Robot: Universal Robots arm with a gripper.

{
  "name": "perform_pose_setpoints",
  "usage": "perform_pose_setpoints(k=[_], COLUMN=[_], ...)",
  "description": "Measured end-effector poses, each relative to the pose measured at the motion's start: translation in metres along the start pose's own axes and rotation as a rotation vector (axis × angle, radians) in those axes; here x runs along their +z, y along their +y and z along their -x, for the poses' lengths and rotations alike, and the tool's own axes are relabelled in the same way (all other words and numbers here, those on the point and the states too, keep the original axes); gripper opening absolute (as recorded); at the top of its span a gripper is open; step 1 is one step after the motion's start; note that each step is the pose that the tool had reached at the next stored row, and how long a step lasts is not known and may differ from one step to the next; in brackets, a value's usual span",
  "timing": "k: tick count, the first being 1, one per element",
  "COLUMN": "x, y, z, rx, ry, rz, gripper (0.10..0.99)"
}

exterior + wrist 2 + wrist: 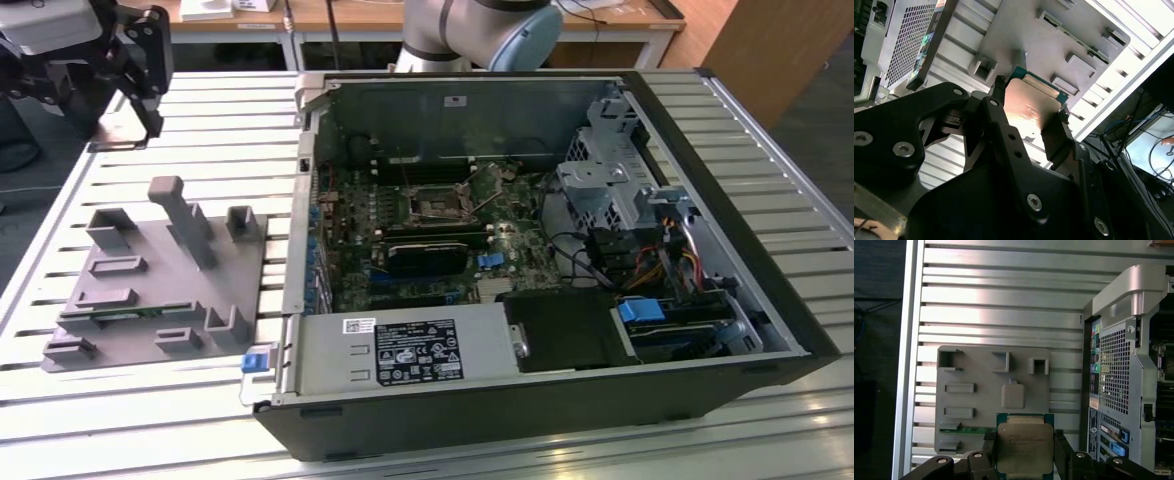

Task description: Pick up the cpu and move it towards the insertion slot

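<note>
The cpu (1024,447), a flat square chip with a silver-grey metal top and a green rim, sits between the two black fingers of my gripper (1025,452), which is shut on its side edges. In the second wrist view the cpu (1030,104) shows its shiny face, clamped in the gripper (1030,111) above the grey fixture plate (1054,40). In the exterior view the gripper (140,90) hangs over the table's far corner on the exterior view's left. The insertion slot (437,203), a square black socket with a silver frame, lies on the motherboard inside the open computer case (534,420).
The grey fixture plate (147,270) with raised blocks lies on the slatted metal table (747,120), on the exterior view's left of the case. The case wall (1119,365) stands close beside the plate. Cables, a drive cage (601,170) and a black card (427,255) crowd the case interior.
</note>
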State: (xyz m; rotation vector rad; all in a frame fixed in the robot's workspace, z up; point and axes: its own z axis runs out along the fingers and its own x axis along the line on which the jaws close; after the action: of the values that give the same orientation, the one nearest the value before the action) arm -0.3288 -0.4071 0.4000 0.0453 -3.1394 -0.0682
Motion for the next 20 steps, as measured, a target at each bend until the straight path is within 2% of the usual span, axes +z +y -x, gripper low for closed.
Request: perform_pose_setpoints(k=[20], x=[0.0], y=[-0.0003], z=[0.0117], rx=[0.0], ry=[0.0], rz=[0.0], gripper=[0.541])
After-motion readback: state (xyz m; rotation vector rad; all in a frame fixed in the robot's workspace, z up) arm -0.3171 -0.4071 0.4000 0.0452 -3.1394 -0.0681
